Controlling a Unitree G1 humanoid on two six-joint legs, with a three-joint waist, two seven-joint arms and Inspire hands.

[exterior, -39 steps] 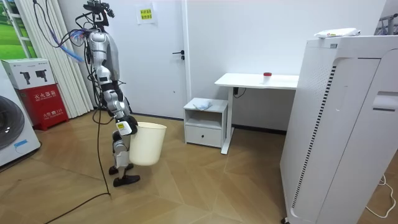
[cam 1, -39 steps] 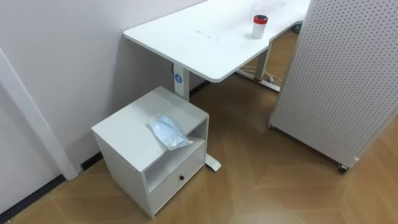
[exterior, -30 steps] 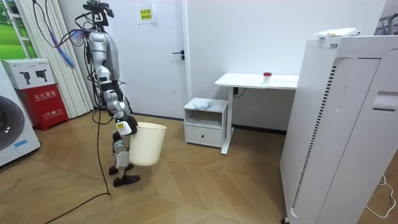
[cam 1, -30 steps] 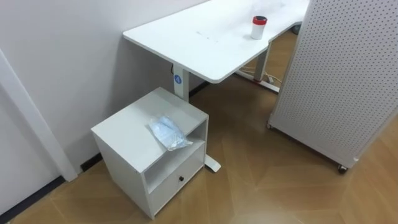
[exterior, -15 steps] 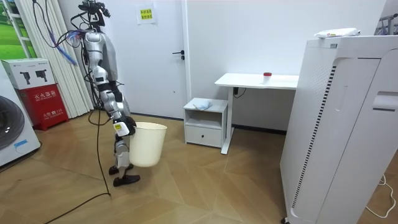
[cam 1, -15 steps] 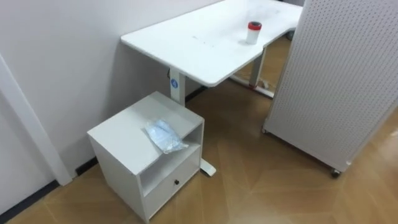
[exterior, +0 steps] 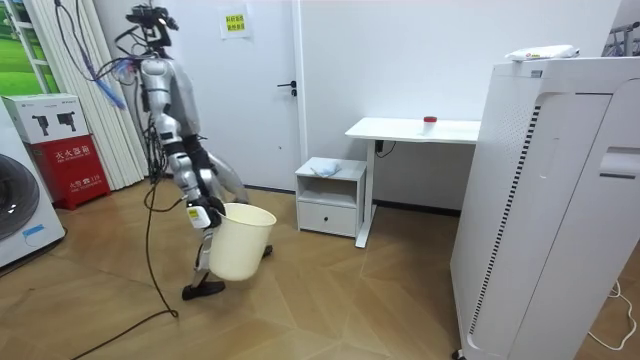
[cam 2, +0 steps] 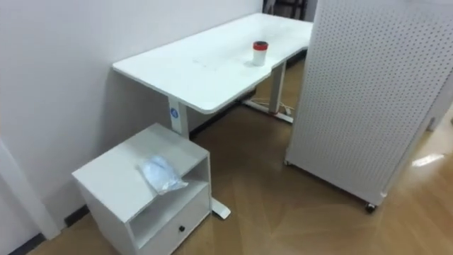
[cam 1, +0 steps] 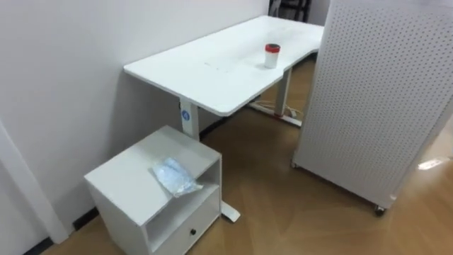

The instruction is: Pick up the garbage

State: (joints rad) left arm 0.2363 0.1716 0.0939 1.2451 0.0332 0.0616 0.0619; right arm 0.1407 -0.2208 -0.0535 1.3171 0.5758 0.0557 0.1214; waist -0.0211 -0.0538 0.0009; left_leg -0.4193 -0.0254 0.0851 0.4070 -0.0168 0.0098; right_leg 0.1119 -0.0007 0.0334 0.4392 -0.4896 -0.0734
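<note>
A crumpled clear plastic bag (cam 1: 175,177) lies on top of a low white cabinet (cam 1: 124,183) beside the desk; in the room view the bag (exterior: 325,170) is a pale scrap on the cabinet (exterior: 331,196). A small white cup with a red lid (cam 1: 272,55) stands on the white desk (cam 1: 212,67). At the room view's left I stand a few steps from the cabinet, leaning away from it. My right hand (exterior: 204,214) hangs low and grips the rim of a cream waste bin (exterior: 241,243).
A tall white perforated panel on castors (cam 1: 375,99) stands to the right of the desk, leaving a strip of wooden floor (cam 1: 283,184) between it and the cabinet. In the room view a white door (exterior: 262,90) is behind me and a red box (exterior: 68,170) at the left.
I have stepped towards the cabinet and leaned back, and the bin has swung to the room view's right with my hand. The eye view has shifted with my head; bag and cup lie as before.
</note>
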